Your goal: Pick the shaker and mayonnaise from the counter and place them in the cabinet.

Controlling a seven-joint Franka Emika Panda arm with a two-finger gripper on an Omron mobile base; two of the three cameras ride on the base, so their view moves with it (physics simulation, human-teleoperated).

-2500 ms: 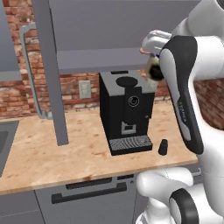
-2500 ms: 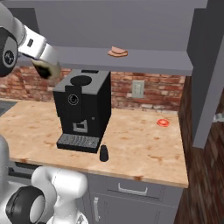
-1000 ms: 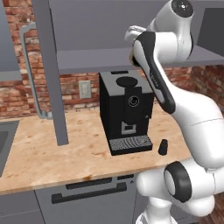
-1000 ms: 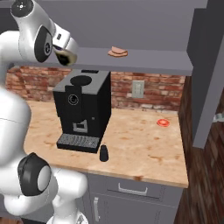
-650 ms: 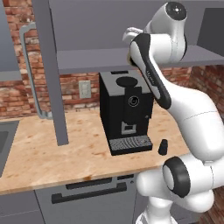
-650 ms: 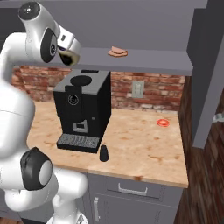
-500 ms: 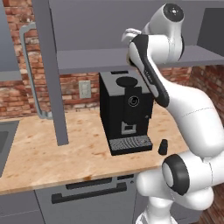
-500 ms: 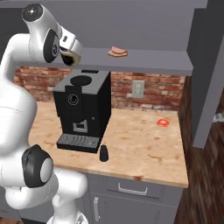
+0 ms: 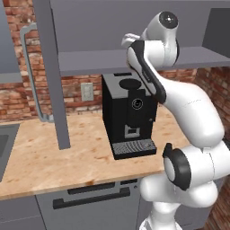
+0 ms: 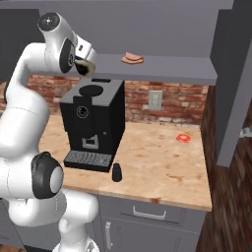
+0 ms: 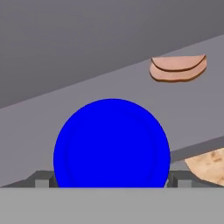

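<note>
The mayonnaise shows its blue lid between my two fingertips, and its pale jar hangs at my hand, high above the coffee machine. My gripper is shut on it, level with the front edge of the cabinet's grey shelf. The small black shaker stands upright on the counter, just to the right of the machine's drip tray.
A black coffee machine stands under my hand. A slice of meat lies on the shelf. A small red disc lies on the counter. The cabinet door hangs open, and a sink is at left.
My hand has moved a little closer to the shelf's edge with the jar still in it. Shaker and coffee machine have not moved.
</note>
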